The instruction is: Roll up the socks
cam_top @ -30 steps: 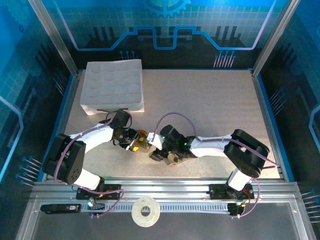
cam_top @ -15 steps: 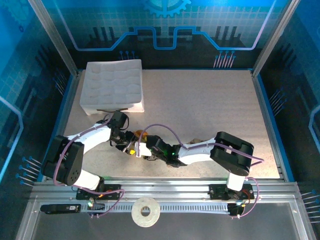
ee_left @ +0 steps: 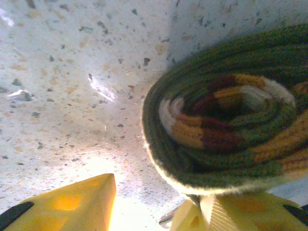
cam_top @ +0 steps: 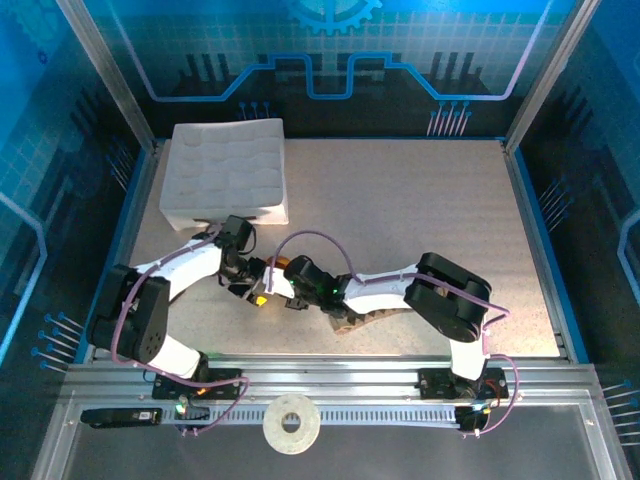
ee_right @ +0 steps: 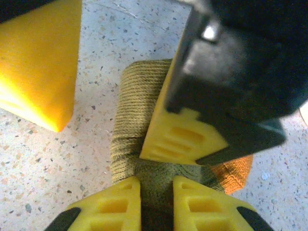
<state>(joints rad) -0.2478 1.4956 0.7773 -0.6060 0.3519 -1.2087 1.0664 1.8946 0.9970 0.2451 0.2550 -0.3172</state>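
The olive-green sock (ee_left: pixel 216 134) lies coiled into a roll on the speckled table, with orange and dark red stripes showing in its spiral end. My left gripper (ee_left: pixel 154 214) is open, and its yellow fingers (ee_right: pixel 185 137) are beside the roll, one resting against it. My right gripper (ee_right: pixel 156 204) is shut on a fold of the olive-green sock (ee_right: pixel 132 120), next to its orange patch (ee_right: pixel 236 173). From above, both grippers (cam_top: pixel 258 290) (cam_top: pixel 293 297) meet at the roll (cam_top: pixel 279 270). The tan sock (cam_top: pixel 355 319) lies flat, partly under my right arm.
A white dimpled foam tray (cam_top: pixel 225 170) sits at the back left, just beyond my left arm. A white tape ring (cam_top: pixel 291 424) rests on the front rail. Metal frame posts and blue walls enclose the table.
My right arm reached further left and its gripper closed on the olive-green sock. My left gripper shifted slightly back and opened a little wider beside the roll.
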